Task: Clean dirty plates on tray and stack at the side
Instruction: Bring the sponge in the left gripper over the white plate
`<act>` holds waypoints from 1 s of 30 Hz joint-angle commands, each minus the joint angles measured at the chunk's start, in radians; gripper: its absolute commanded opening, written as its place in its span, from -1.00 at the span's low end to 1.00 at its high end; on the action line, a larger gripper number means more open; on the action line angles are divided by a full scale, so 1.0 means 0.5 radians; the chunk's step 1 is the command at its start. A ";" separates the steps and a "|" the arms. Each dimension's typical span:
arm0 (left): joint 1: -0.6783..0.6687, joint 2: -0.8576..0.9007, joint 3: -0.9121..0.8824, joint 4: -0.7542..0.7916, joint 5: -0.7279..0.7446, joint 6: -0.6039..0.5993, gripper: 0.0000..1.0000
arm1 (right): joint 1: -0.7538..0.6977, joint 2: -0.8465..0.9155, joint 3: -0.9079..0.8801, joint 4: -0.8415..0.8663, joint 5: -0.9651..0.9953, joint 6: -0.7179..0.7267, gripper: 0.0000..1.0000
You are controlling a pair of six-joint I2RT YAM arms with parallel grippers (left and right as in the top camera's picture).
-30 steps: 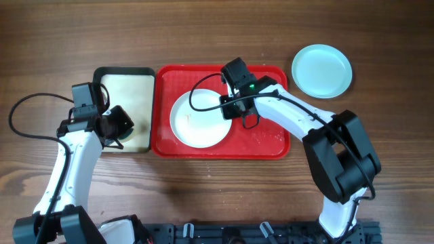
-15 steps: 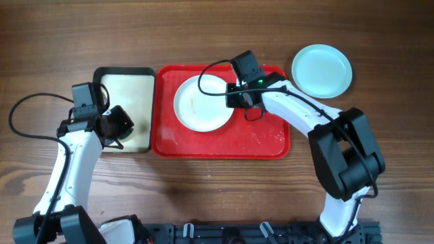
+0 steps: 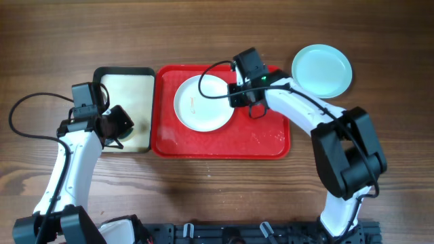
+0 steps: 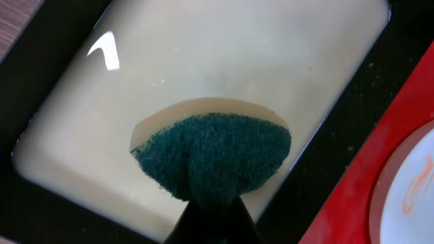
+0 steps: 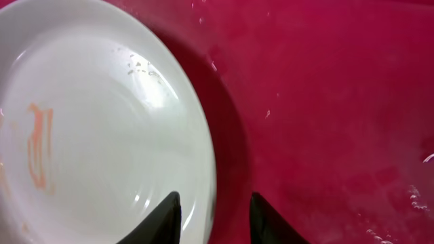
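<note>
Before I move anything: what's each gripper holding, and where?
Left gripper pinches the green scouring sponge by one edge; right gripper is letting go of the white plate at its right rim.

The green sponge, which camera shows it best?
The left wrist view: the green sponge fills mid-frame, pinched in the left gripper over the cream tray. Overhead, the gripper hides almost all of it. The right wrist view shows none of it.

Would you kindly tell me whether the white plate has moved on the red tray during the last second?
Yes. The white plate has slid toward the far rim of the red tray, and the right gripper is letting go of its edge.
</note>
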 commanded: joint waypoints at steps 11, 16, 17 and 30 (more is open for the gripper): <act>-0.019 -0.036 0.478 -0.251 -0.034 0.294 -0.92 | -0.235 -0.019 0.195 -0.278 -0.387 -0.378 -0.22; -0.164 -0.036 0.687 -0.356 -0.034 0.346 -0.92 | -0.190 -0.011 0.171 -0.277 -0.449 -0.348 -0.24; -0.224 -0.034 0.692 -0.346 -0.032 0.346 -0.93 | -0.172 0.003 0.164 -0.268 -0.448 -0.349 -0.24; -0.844 0.322 0.691 0.152 0.064 0.153 -0.92 | -0.119 0.061 0.147 -0.226 -0.247 -0.230 -0.44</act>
